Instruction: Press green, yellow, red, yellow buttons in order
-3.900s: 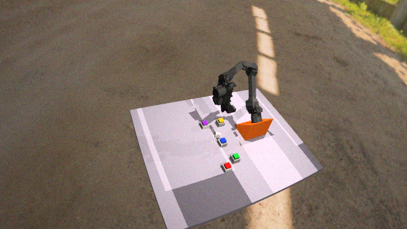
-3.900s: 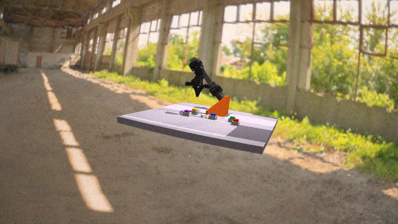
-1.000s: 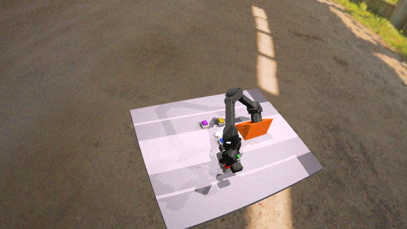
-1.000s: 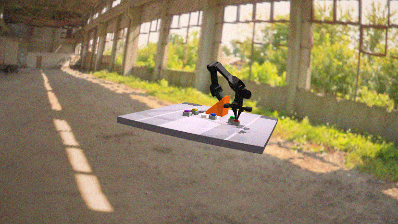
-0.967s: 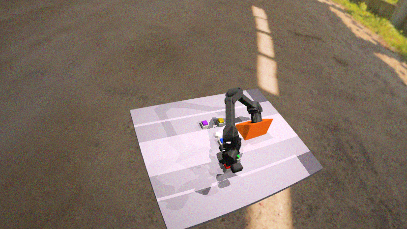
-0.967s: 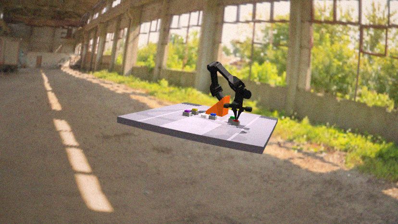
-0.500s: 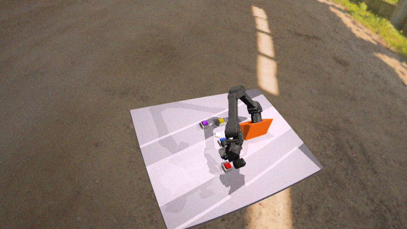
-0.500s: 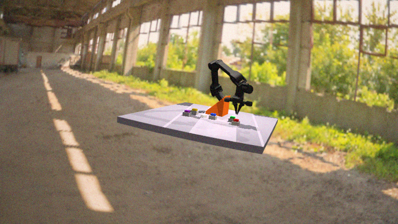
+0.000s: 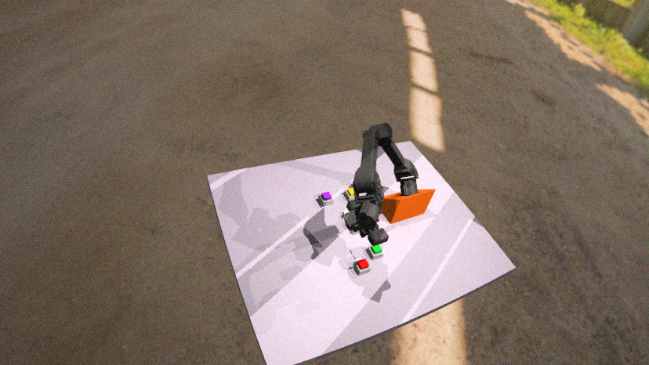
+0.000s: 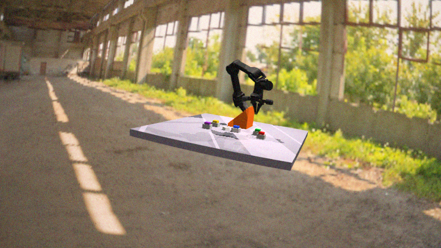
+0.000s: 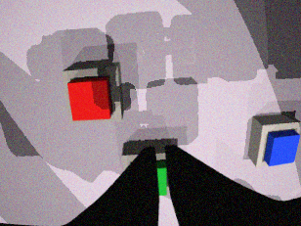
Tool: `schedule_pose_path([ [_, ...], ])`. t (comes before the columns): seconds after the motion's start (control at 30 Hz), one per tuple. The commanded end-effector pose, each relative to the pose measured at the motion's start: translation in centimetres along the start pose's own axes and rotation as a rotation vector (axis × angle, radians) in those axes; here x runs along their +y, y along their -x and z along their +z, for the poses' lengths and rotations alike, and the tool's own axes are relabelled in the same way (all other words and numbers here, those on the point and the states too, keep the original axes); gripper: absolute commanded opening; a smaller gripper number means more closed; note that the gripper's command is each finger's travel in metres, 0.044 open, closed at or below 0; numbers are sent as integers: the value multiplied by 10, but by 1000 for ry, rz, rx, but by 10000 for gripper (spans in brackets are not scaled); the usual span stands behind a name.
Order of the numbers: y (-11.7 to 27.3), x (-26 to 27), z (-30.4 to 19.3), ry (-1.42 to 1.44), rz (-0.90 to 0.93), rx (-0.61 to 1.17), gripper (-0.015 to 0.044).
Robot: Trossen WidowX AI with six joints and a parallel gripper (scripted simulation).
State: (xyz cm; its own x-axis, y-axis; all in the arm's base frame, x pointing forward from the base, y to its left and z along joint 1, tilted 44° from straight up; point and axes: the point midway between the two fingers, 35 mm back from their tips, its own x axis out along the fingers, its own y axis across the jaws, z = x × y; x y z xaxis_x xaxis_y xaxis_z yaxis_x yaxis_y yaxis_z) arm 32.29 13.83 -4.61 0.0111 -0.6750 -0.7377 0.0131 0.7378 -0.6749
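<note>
My gripper (image 10: 256, 113) (image 11: 160, 156) is shut and empty, raised well above the table. In the wrist view its fingers partly cover the green button (image 9: 376, 248) (image 10: 257, 130) (image 11: 162, 182), which shows between them. The red button (image 9: 362, 263) (image 10: 261, 133) (image 11: 89, 101) stands beside the green one, up and left of the fingertips in the wrist view. The yellow button (image 9: 350, 192) (image 10: 215, 121) is at the far side, partly hidden by the arm in the top view and outside the wrist view. No button is being touched.
A blue button (image 10: 236, 126) (image 11: 283, 148) lies between the green and yellow ones, near a low white object (image 10: 226, 127). A purple button (image 9: 326, 196) (image 10: 207, 122) is beside the yellow one. An orange wedge (image 9: 408, 206) (image 10: 245, 120) stands by the arm's base.
</note>
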Motion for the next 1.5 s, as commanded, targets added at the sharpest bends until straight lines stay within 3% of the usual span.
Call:
schedule_pose_path([
  [0.0,13,-59,2,11,5,-9,20],
  [0.3,17,-184,-33,8,9,-9,20],
  [0.67,-5,-285,-128,-18,-23,1,20],
  [0.97,-11,-292,-142,-22,-29,4,20],
  [1.17,-68,-295,-143,-23,-33,3,20],
  [1.47,-76,-295,-143,-23,-33,3,20],
])
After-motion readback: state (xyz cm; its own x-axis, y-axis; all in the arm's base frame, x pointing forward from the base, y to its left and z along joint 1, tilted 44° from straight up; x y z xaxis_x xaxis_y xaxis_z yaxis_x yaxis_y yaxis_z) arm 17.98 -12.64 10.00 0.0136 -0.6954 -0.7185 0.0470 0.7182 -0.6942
